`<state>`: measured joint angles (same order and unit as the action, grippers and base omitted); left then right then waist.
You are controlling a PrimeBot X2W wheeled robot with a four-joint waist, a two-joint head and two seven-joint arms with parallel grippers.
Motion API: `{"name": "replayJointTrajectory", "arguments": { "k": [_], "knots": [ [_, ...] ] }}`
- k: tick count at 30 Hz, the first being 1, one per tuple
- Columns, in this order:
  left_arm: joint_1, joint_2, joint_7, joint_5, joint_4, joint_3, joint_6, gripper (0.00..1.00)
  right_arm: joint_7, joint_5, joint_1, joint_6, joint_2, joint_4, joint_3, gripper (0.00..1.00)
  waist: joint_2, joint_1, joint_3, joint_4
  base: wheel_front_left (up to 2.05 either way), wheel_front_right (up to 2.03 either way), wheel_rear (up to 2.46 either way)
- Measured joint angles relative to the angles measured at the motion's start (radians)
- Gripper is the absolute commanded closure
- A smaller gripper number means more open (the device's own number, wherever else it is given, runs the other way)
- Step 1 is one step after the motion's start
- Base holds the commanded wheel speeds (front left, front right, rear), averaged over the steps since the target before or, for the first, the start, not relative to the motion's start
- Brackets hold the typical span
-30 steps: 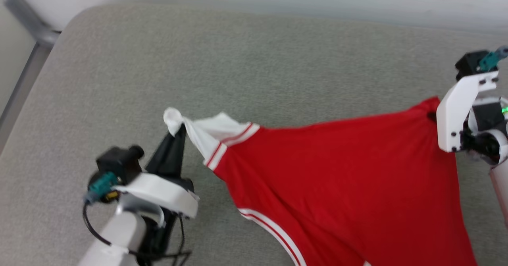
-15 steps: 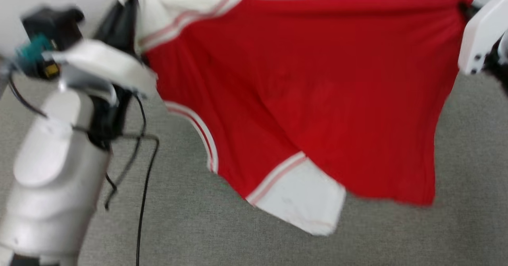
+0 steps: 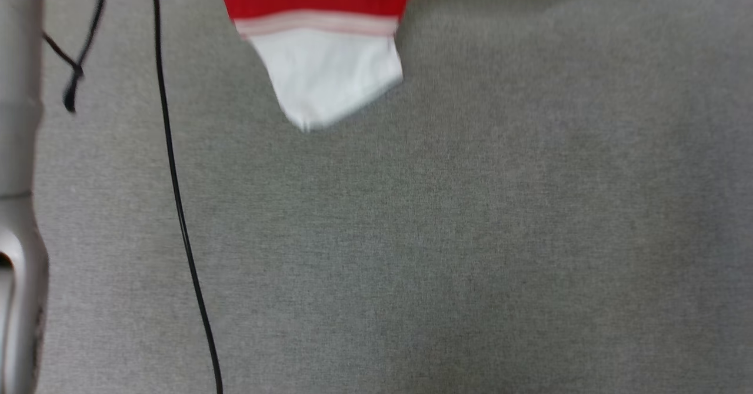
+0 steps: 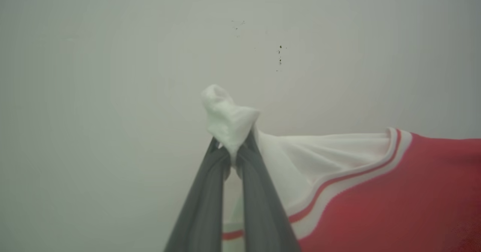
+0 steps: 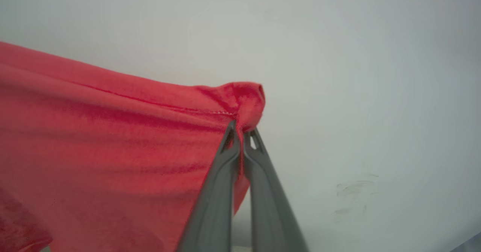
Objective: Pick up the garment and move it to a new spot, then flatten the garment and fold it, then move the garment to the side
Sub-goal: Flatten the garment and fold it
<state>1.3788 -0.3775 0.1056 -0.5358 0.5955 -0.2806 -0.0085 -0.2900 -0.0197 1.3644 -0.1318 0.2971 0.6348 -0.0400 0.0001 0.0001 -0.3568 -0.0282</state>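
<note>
Item: left gripper (image 4: 232, 161); two long dark fingers clenched together on the bunched tip of a white sleeve (image 4: 229, 116), a knob of cloth standing out beyond the fingertips.

Item: right gripper (image 5: 242, 137); fingers pinched tight on a gathered red corner (image 5: 246, 97), the fabric puckered just past the tips.

Item: the garment (image 4: 375, 199); red body, white sleeves, white-and-red striped trim where sleeve joins body; held up between the two grippers. Long axis runs side to side from one grip to the other: in the left wrist view it leads off to the right from the fingers; in the right wrist view it spreads off to the left, with creases drawn toward the pinched corner. Upper edge pulled fairly straight; body hangs below it. No lettering shows on the faces in view.

Item: free sleeve (image 3: 329, 70); white, below a pale striped band, at the top of the head view; hangs with its tip pointing down that view; blurred, so contact with the surface below cannot be told.

Item: pale forearm (image 3: 17, 147) at the left edge of the head view; a black cable (image 3: 176, 206) trails beside it.

Item: grey woven surface (image 3: 470, 235); lies beneath the hanging cloth.

Item: pale wall (image 4: 112, 56); behind both grips, with a few small dark specks (image 4: 280, 54).
</note>
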Motion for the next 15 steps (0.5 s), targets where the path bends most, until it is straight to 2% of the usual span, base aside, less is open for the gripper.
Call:
{"name": "replayJointTrajectory", "arguments": {
  "k": [6, 15],
  "knots": [
    [0.119, -0.002, 0.01, -0.001, 0.091, 0.008, -0.01, 1.0, 0.047, 0.031, 0.107, 0.0, -0.022, 0.037, -0.014, 1.0, 0.0, 0.0001, -0.106, 0.004, 0.0, 0.0, 0.0],
    [0.133, 0.021, 0.058, -0.034, 0.244, 0.012, -0.054, 1.0, 0.094, 0.047, 0.13, 0.0, -0.064, 0.144, -0.006, 1.0, -0.0001, 0.0001, -0.23, 0.001, 0.0, 0.0, 0.0]
  ]
}}
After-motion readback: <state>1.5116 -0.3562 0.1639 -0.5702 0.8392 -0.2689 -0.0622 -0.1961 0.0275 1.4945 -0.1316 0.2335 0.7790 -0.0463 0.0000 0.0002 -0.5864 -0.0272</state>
